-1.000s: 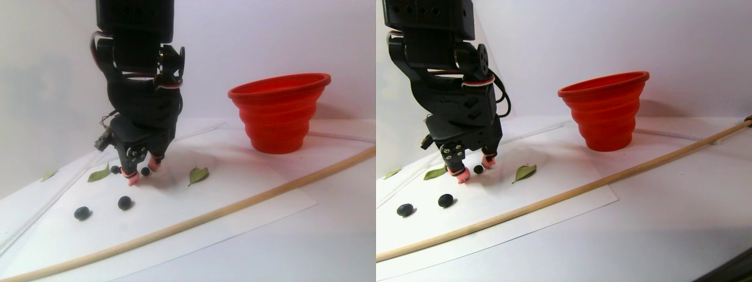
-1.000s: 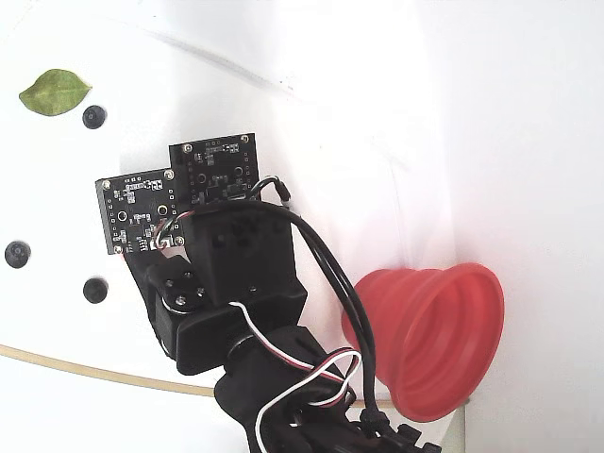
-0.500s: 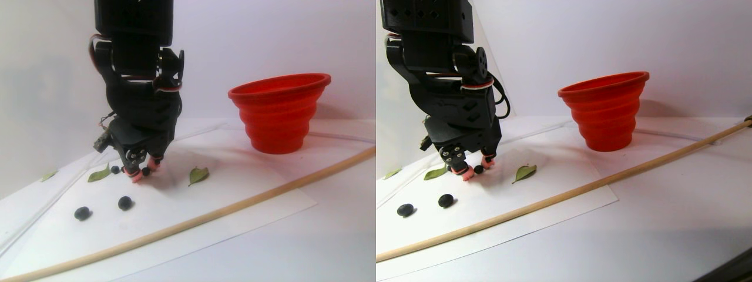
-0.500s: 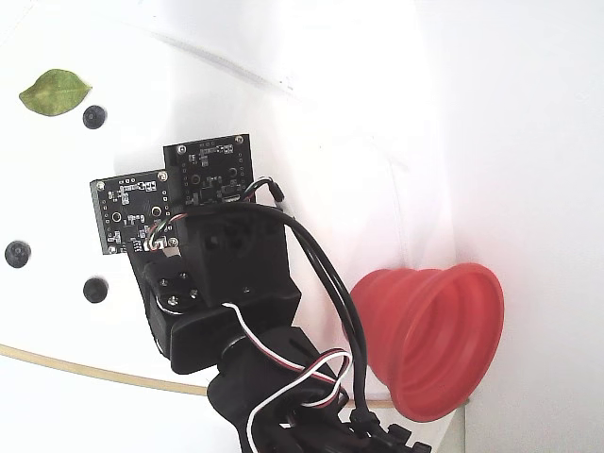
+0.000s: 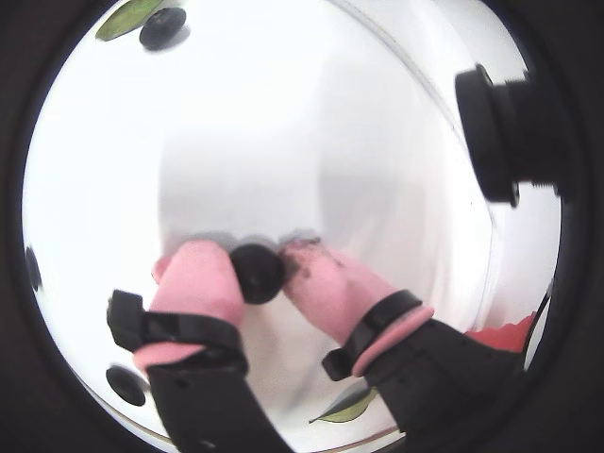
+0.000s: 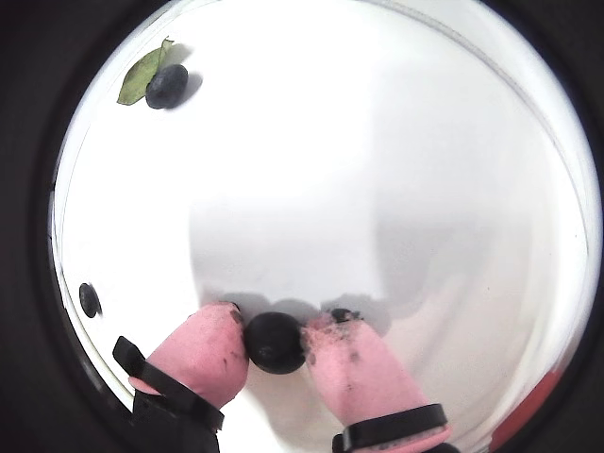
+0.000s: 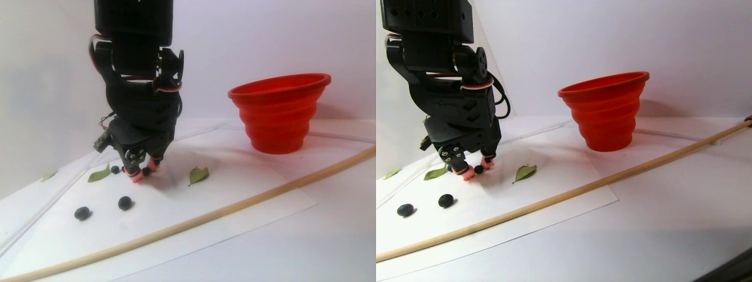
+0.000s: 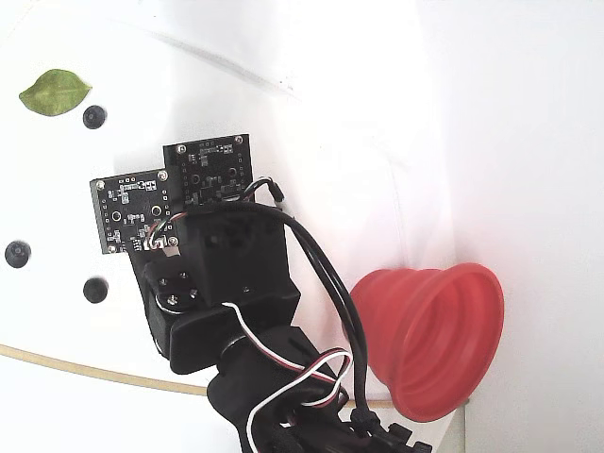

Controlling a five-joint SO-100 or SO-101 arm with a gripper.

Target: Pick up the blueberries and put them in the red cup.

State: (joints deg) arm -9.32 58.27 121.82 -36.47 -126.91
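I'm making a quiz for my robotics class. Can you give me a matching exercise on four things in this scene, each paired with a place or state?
Things:
1. gripper
2. red cup
3. wooden stick
4. leaf

Descriptions:
A. lying diagonally across the white sheet
B. upright, nothing visible above its rim
C. flat on the sheet, green
D. pink fingertips pinching a blueberry

Pairs: 1-D, 2-B, 3-A, 4-C

blueberries (image 6: 275, 343): 1 pinched off the sheet, perhaps; 3 loose | red cup (image 7: 281, 111): upright, apart
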